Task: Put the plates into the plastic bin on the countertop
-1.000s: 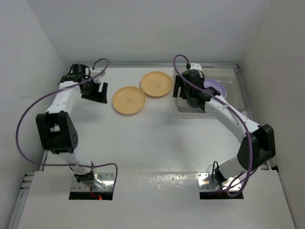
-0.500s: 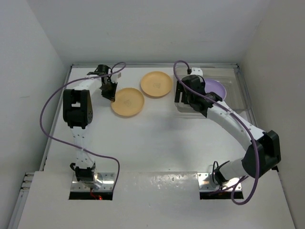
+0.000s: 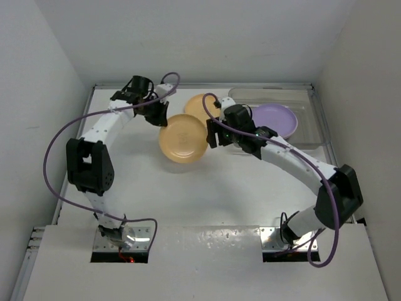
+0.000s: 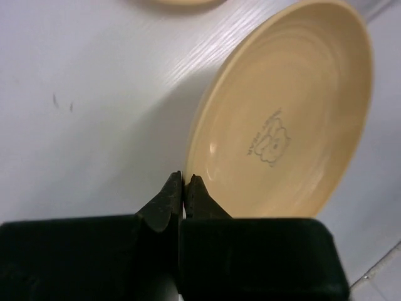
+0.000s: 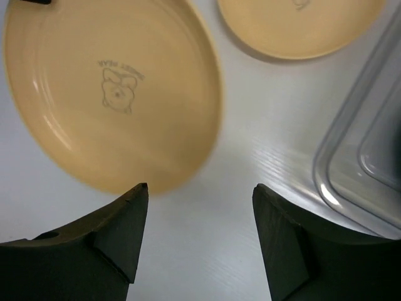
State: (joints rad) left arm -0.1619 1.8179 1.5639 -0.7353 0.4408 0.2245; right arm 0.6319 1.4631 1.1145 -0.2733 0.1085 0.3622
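Note:
A yellow-orange plate (image 3: 183, 138) (image 4: 282, 113) is tilted up off the white countertop (image 3: 188, 188). My left gripper (image 3: 161, 117) (image 4: 184, 180) is shut on its left rim. My right gripper (image 3: 213, 135) (image 5: 200, 188) stands open just right of that plate (image 5: 113, 88), its left finger close to the rim, nothing between the fingers. A second yellow-orange plate (image 3: 199, 105) (image 5: 294, 25) lies flat behind, partly hidden by the right arm. A lilac plate (image 3: 276, 119) lies in the clear plastic bin (image 3: 308, 100) (image 5: 360, 163) at the back right.
White walls close in the countertop at the back and both sides. Purple cables loop over both arms. Metal mounting plates (image 3: 141, 235) sit at the front edge.
My left gripper closed on the near yellow-orange plate's rim and carried it up and to the right. My right arm swung left from the bin toward that plate.

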